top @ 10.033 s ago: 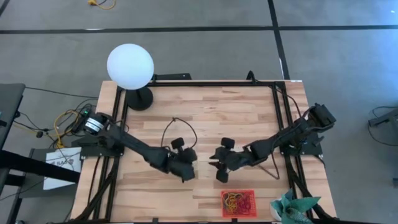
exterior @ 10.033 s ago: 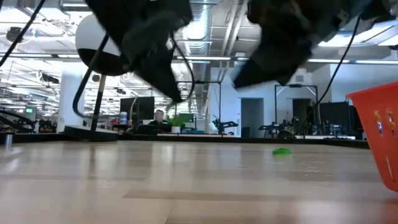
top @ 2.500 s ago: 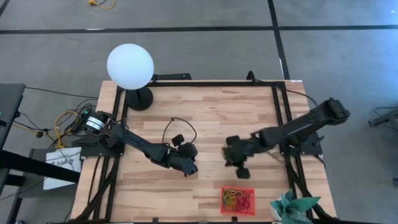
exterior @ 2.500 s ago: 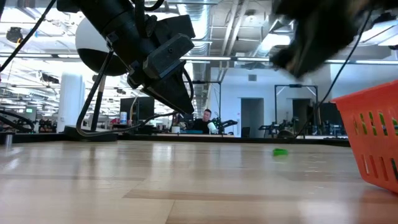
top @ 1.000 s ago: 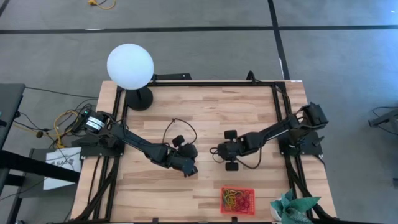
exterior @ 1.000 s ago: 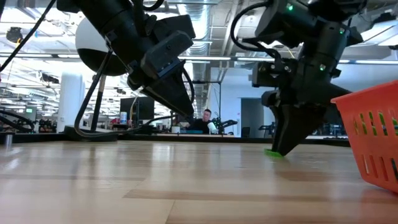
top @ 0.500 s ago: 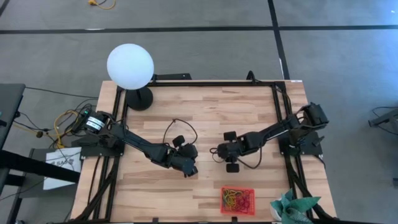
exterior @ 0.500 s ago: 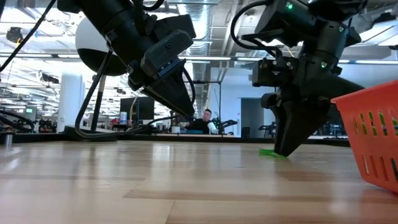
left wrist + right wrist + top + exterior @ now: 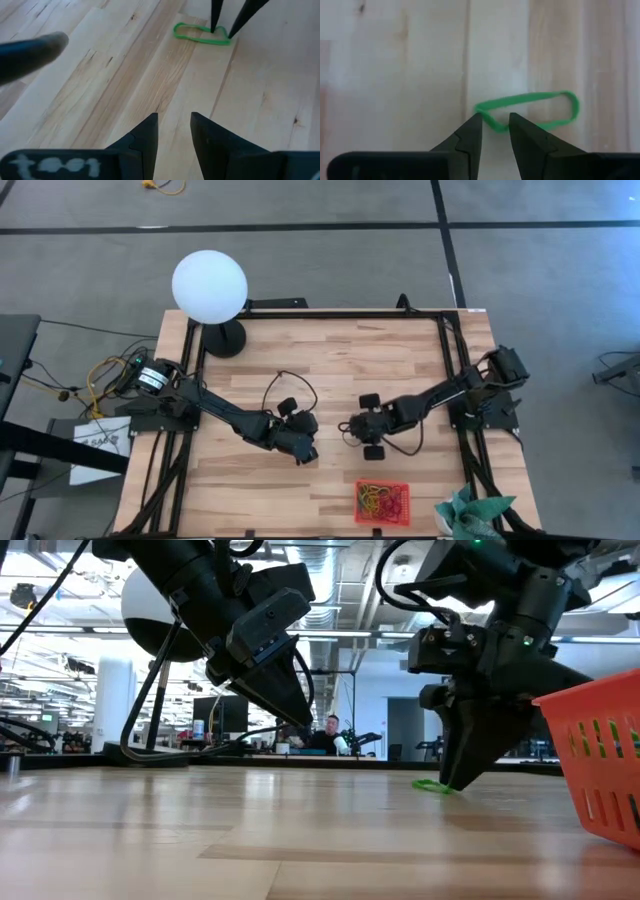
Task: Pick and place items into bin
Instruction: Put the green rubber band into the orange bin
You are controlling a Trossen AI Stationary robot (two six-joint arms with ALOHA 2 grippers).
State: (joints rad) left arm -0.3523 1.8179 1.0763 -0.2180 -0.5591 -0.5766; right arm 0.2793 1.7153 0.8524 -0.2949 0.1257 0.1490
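One green rubber-band loop (image 9: 530,110) lies flat on the wooden table near its middle (image 9: 200,34). My right gripper (image 9: 494,122) points down at it, open, its fingertips on either side of one end of the loop (image 9: 428,785). My left gripper (image 9: 174,120) hangs open above the table just left of the band (image 9: 305,453), with nothing between its fingers. The red-orange bin (image 9: 383,501) stands at the near edge with several coloured bands inside; its wall (image 9: 600,770) shows in the low view. My right gripper comes from above with its fingertips (image 9: 476,120) down at the table, straddling the band's end (image 9: 492,125). The band lies flat on the wood. Whether a finger touches it, I cannot tell.
A white globe lamp (image 9: 209,287) stands at the far left corner. A teal cloth (image 9: 470,515) lies beside the bin at the near right corner. A black cable (image 9: 285,385) loops over the table by the left arm. A person (image 9: 325,732) sits in the room beyond.
My right gripper has turned and come down, bringing its fingertips to the green band; the gap between them is the same.
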